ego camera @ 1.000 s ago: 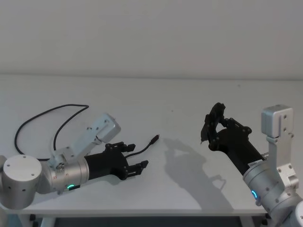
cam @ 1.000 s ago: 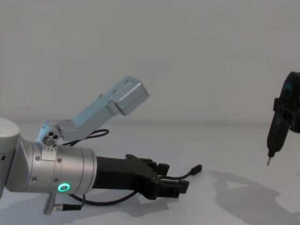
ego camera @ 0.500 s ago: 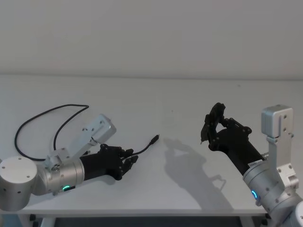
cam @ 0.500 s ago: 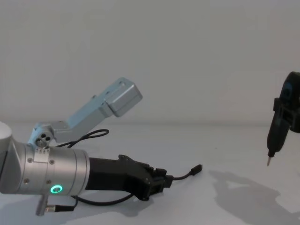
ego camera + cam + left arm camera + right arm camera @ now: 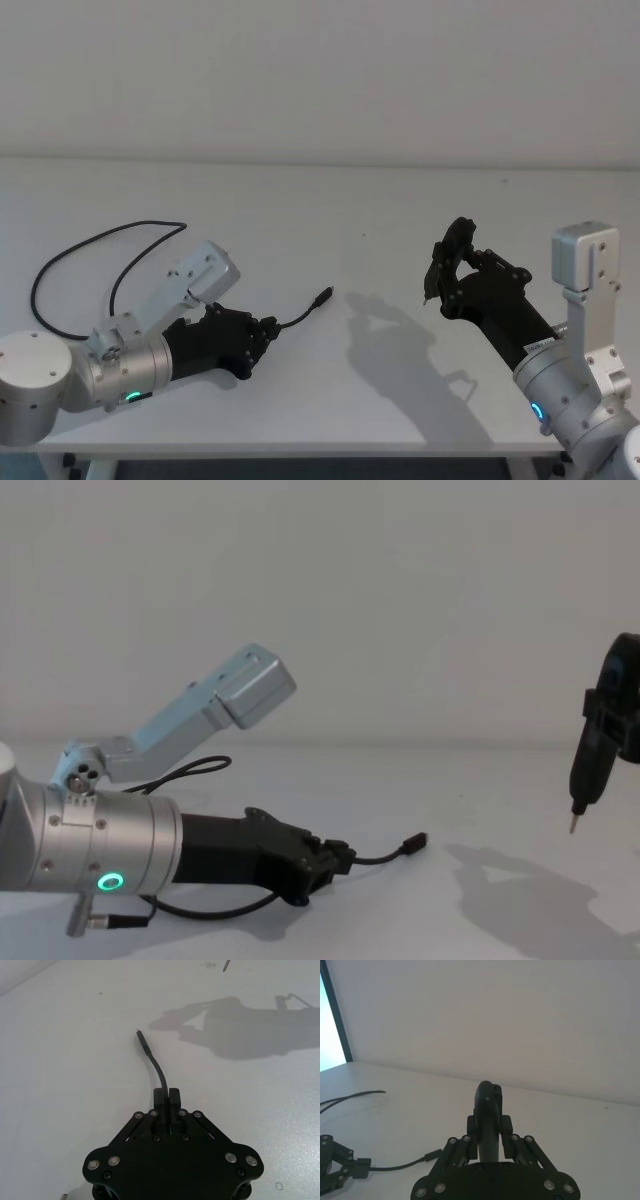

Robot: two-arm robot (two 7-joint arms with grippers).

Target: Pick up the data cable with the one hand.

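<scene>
Lower left, the left hand [image 5: 264,331] is clamped shut on the cable [image 5: 300,314] just behind its plug, low over the table [image 5: 330,210]. Lift slowly and hold the pinch firm. The right hand [image 5: 448,272], mid-right, grips a pen tool [image 5: 440,262].

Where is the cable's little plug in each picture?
Head: plug left of centre, beyond the left gripper.
Left wrist: plug at the cable's end, ahead of the gripper.
Right wrist: plug beside the far left gripper.
Chest: plug low, near centre.
Landmark: left gripper, shut on the cable.
</scene>
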